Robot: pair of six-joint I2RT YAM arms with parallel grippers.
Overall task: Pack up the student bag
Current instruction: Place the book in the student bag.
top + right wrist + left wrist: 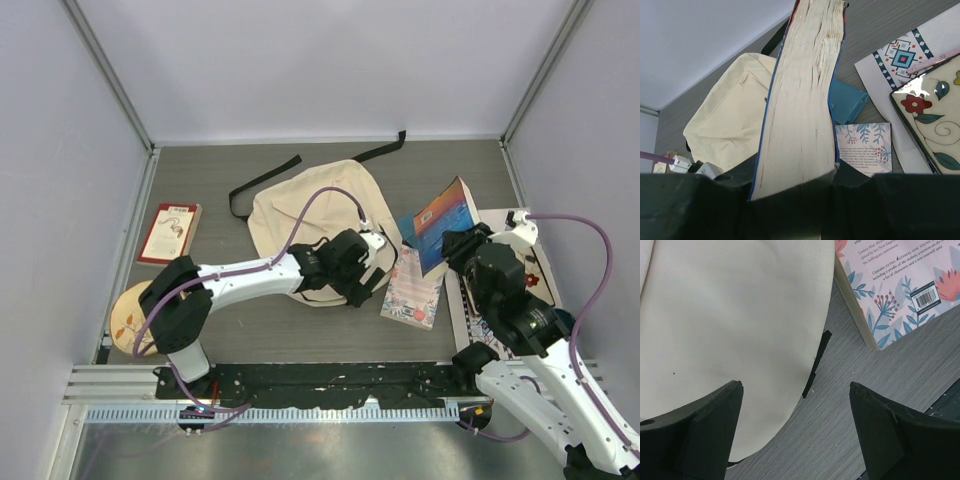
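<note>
The bag (272,208) lies flat in the middle of the table (450,170), straps toward the far wall, long axis seemingly near-to-far (contents hidden). Over its near edge the left gripper (796,387) gapes empty. The right gripper (795,185) clamps an upright book (800,100).

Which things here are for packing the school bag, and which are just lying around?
For the job:
- student bag
- orange-and-blue book, clamped in the right pincer
- left pincer, open at the bag's edge

Lying about, at least for now:
- floral paperback beside the bag
- reddish book
- round wooden disc
- flower-patterned tray
</note>
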